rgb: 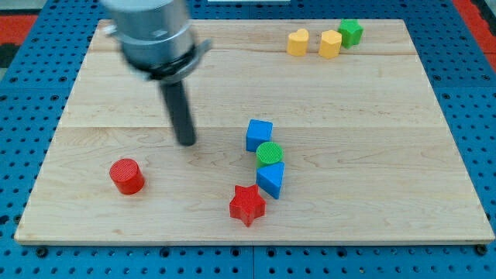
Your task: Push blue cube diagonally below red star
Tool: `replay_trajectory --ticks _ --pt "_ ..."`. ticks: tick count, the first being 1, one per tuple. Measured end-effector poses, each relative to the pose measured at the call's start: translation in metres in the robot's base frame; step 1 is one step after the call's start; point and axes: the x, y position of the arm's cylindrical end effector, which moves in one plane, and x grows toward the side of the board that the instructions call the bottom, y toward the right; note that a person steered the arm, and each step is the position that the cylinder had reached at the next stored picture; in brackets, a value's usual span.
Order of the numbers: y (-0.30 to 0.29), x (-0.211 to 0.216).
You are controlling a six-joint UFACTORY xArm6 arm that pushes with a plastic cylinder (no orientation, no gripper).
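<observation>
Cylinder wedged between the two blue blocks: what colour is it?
Green. The green cylinder sits between the blue cube and the other blue block, clearest in the camera view.

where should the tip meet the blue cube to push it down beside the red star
Judging by the layout, contact the blue cube on its upper face, coming from the view's top. My tip sits to its left. The green cylinder touches its lower right, so steer it down-left toward the red star.

blue cube (259, 134) | upright, board centre | red star (247, 204) | flat, seemingly apart, lower
</observation>
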Motion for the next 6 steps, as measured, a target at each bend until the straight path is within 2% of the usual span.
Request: replay_trajectory --ticks 1,2,3,4,5,6 --pt "0.045 -0.037" --pt "0.131 -0.025" --pt "0.100 0.004" --pt "0.023 0.007" --pt "-0.014 0.013" --pt "0.026 0.007"
